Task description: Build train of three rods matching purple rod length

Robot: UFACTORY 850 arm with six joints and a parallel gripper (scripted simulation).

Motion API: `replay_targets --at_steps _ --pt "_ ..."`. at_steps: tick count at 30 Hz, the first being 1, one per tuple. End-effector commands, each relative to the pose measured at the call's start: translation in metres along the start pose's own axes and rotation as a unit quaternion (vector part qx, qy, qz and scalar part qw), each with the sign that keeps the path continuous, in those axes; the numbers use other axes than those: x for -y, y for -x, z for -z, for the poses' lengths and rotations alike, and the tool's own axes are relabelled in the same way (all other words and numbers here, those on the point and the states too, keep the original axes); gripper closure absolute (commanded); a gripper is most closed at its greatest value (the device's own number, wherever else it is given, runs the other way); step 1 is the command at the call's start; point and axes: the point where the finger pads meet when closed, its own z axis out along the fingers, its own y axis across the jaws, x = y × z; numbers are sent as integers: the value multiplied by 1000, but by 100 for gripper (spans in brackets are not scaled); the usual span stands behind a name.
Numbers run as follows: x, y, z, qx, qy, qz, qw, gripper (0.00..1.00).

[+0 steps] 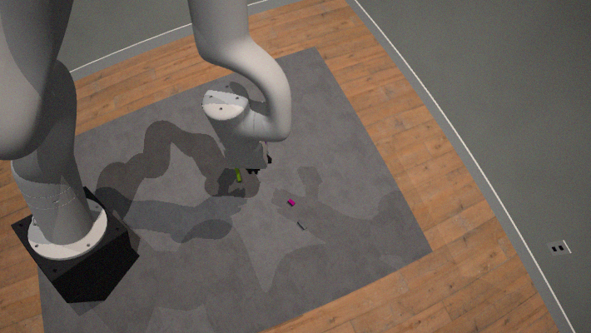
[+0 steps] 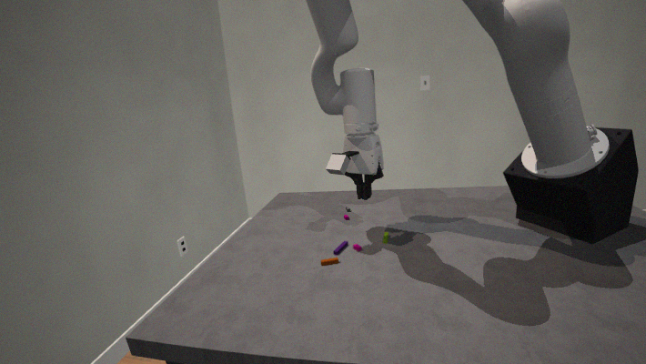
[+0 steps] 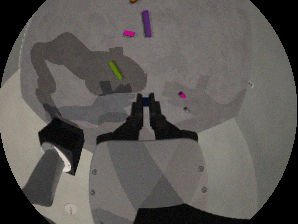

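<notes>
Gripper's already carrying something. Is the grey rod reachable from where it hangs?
Probably not for a grab yet: the gripper is shut on a small blue rod. The grey rod itself lies in the open, with nothing over it.

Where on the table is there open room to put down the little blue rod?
Free: the broad grey stretch in front of the orange rod, toward the near table edge. Crowded: around the purple rod, the magenta rod and the lime rod.

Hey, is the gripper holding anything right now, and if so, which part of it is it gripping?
Yes. The gripper is shut on a small blue rod, pinched between its fingertips above the table. The rod is too small to tell which part is gripped.
</notes>
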Motion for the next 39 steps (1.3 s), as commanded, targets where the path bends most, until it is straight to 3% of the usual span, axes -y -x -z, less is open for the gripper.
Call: replay_targets --at_steps 1,11,26,39 --pt "-1 0 -2 0 0 0 1000 96" --pt "-1 0 -21 0 0 0 1000 96" --pt "-1 0 -81 0 0 0 1000 96" --pt "-1 0 -87 0 0 0 1000 96"
